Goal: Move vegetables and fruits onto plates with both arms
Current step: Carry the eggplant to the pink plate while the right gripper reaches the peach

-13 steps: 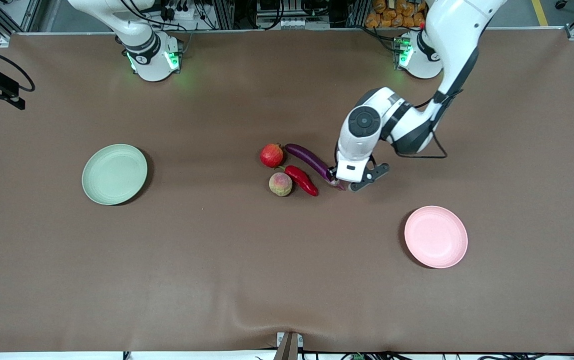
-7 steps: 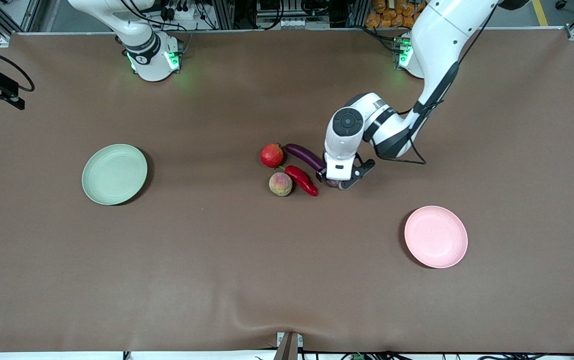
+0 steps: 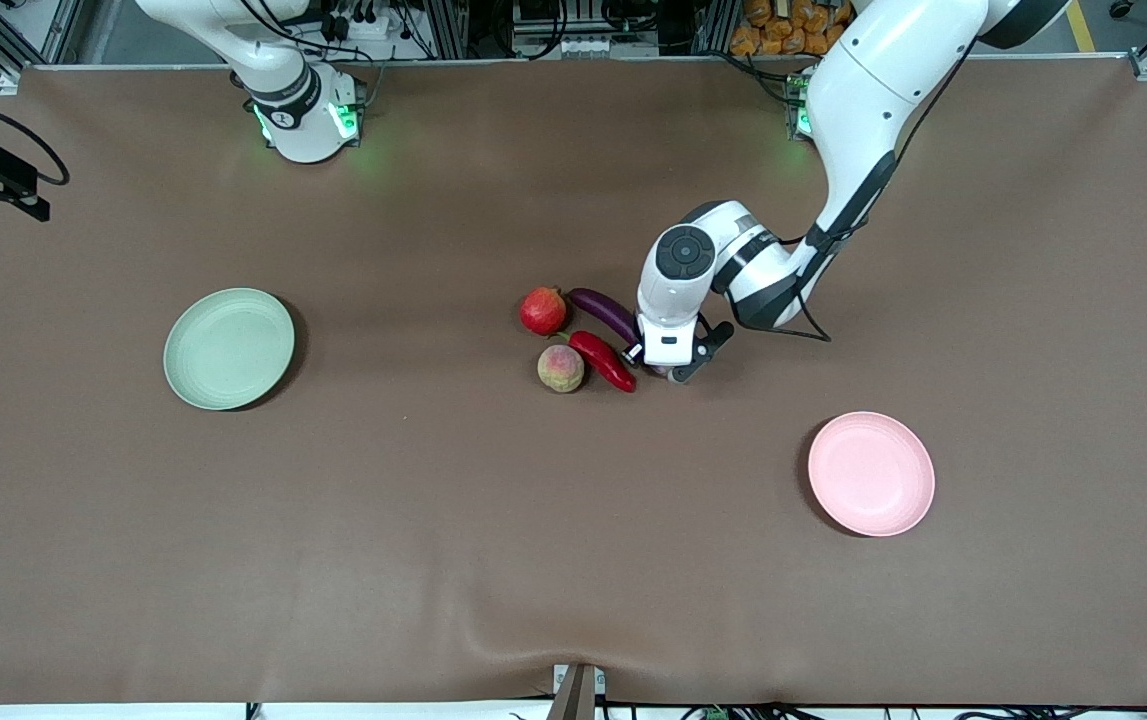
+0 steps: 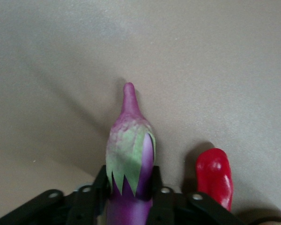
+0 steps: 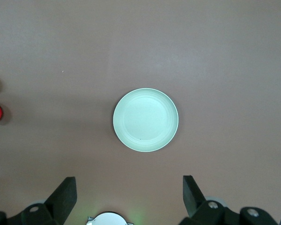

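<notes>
the left gripper (image 3: 655, 366) is sitting low at the table (image 3: 433, 520), at the stem end of the eggplant (image 3: 607, 312). in the left wrist view its two black fingers (image 4: 161, 199) are pressing against both sides of the eggplant (image 4: 130, 159) just below the green cap, jaws drawn in narrow around it, so it is gripping the eggplant. the pale pinkish stem is pointing away from the gripper (image 4: 129, 204), and the eggplant is lying on the table, not lifted as far as the views show.

the chili (image 3: 603, 360) is lying just beside the eggplant, nearer to the front camera, roughly parallel to it; whether the two are touching cannot be told. its red tip (image 4: 215, 176) is showing close to the gripper in the left wrist view. the pomegranate (image 3: 544, 310) is sitting at the eggplant's rounded end, toward the right arm's end of the table. the peach (image 3: 561, 368) is sitting nearer to the front camera than the pomegranate, just beside the chili's stem end.

the green plate (image 3: 229, 348) is lying well apart from the cluster, toward the right arm's end of the table, with nothing on it. the pink plate (image 3: 871, 473) is lying toward the left arm's end, nearer to the front camera than the cluster, also bare.

the right arm is waiting. its gripper (image 5: 126, 199) is hanging high over the green plate (image 5: 145, 120) with its fingers spread wide and holding nothing.
</notes>
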Motion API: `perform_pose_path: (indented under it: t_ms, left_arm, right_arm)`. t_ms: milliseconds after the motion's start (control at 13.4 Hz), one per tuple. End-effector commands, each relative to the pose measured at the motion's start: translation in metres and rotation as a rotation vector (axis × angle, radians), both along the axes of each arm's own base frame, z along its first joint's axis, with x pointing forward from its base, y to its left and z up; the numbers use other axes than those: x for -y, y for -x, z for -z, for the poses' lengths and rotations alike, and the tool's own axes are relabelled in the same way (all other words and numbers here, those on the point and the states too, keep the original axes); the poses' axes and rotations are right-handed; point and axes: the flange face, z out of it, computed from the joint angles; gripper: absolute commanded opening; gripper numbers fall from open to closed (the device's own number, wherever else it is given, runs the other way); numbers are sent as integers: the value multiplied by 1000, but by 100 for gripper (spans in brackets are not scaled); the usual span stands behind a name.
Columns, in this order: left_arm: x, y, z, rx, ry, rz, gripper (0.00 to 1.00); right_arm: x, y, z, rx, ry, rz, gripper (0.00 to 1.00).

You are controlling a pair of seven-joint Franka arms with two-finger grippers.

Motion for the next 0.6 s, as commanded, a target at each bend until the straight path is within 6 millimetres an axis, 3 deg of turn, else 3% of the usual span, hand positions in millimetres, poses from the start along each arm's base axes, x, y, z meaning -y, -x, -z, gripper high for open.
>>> perform_pose_path:
  t_ms: [0,149,299,373,523]
  left_arm:
    - [-14,-16,-28,70,-36,3,0]
    - [-44,-39,-61,80,-103,4,0]
    - [-90,-78,-86,102,-100,-23,0]
    - [-108,-96,-94,115,-96,-48,0]
    - [-155,-130,-110,123,-110,-19,0]
  right_arm:
    - [4,-6,3,-12,-15,-3,100]
    - [-1,-22,26,-54,5,-10,100]
    - [-1,-24,29,-59,1,-12,100]
    - [3,-31,44,-85,1,-3,100]
    - [0,-59,103,-189,9,-7,100]
